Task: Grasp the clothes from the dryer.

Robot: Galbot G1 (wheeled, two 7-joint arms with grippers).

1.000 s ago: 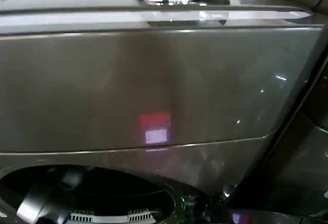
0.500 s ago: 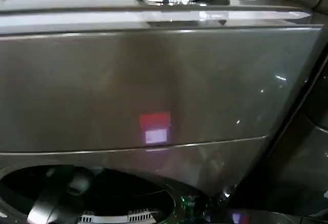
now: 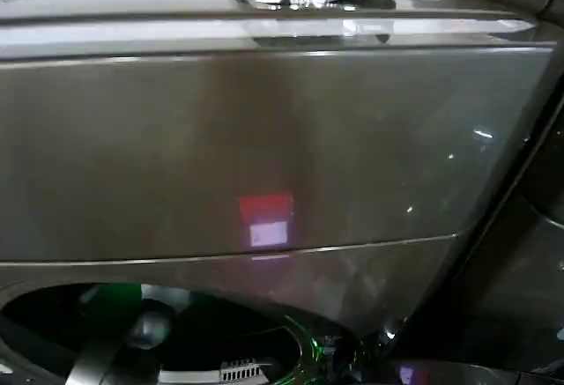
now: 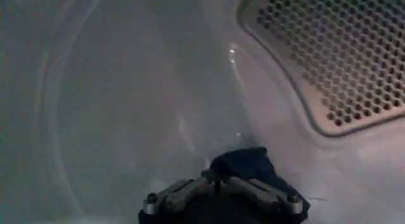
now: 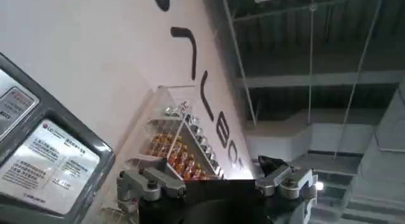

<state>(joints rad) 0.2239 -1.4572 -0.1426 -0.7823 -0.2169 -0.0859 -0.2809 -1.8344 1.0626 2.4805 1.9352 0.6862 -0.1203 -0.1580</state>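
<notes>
The dryer [image 3: 264,138] shows as a bronze-brown front panel, with its round porthole [image 3: 176,332] at the lower edge of the head view. My left arm [image 3: 132,345] reaches into that opening. Inside the pale drum [image 4: 126,105], my left gripper [image 4: 215,174] is shut, and a fold of the dark navy clothes [image 4: 245,165] bunches up between and just beyond its fingertips. My right gripper [image 5: 215,171] is away from the dryer. It points up at a white wall and stands open with nothing between its fingers.
A perforated metal vent panel [image 4: 329,54] is set in the drum's back wall. A red-and-white label [image 3: 266,220] sits on the dryer front. Beside the right gripper are a machine's LG info panel [image 5: 44,162] and a clear display rack of bottles [image 5: 177,149].
In the porthole my left arm has shifted to the right and lower in the head view. A green glow now shows inside the opening.
</notes>
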